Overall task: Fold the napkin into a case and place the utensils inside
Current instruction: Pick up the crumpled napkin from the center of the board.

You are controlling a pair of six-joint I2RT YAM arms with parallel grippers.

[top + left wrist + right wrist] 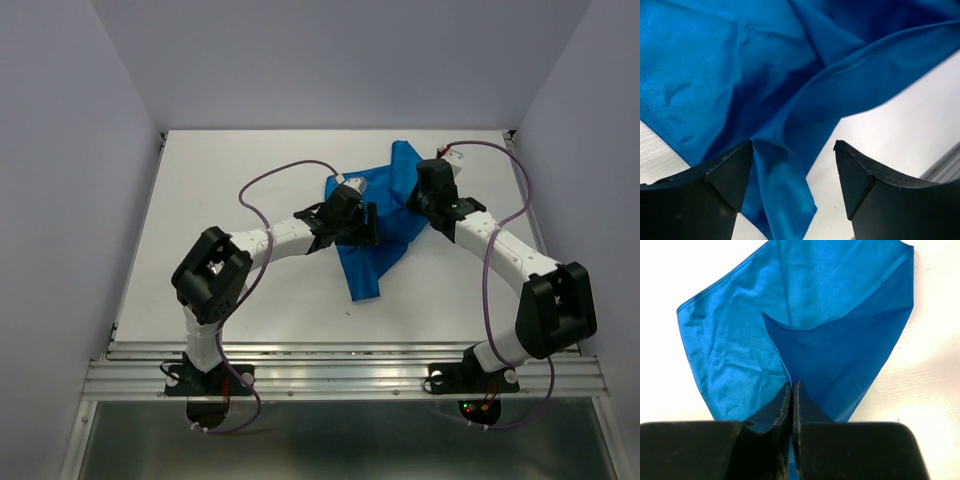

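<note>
The napkin (371,262) lies on the far half of the white worktop (230,190), between the two arms. It is loose and creased, with one long corner pointing to the near edge and another to the far edge. The left gripper (792,170) hangs just above the cloth with its jaws wide apart, and it grips nothing. Under the gap, a narrow folded strip of the napkin runs down onto the bare worktop. The right gripper (792,392) has its jaws pressed together, clamped on a fold of the napkin. From this pinch two layers spread away, a lighter one on the left side and a darker one on the right.
</note>
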